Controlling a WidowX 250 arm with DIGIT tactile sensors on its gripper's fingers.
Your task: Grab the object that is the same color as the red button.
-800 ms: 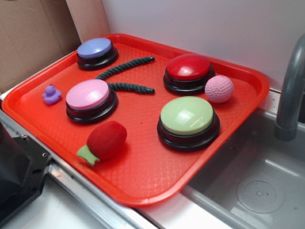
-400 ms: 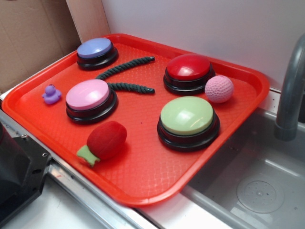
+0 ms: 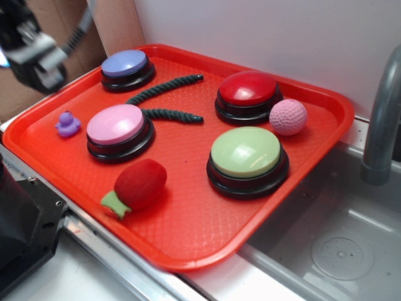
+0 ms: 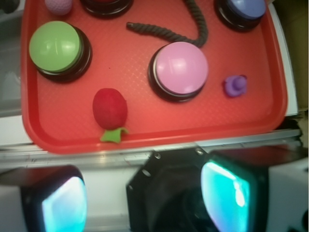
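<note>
The step in hand is the approach: the hand [image 3: 37, 59] is hovering high at the 10 o'clock corner of the exterior view, well apart from the target. In the wrist view its two pads, glowing teal at 6 o'clock, are standing spread with nothing between them.

The fuzzy red plush strawberry [image 3: 139, 184] with a light green leafy stem is lying on its side on the orange plastic tray [image 3: 188, 241], near the front rim at 7 o'clock. It is matching the colour of the glossy dark-red dome button [image 3: 248, 94] on a round black base at 1 o'clock.

The next move is calling for travel toward the strawberry, then descent with the pads straddling its egg-shaped body. The pink-domed button [image 3: 119, 130] is sitting just beside it and needs clearance.
</note>
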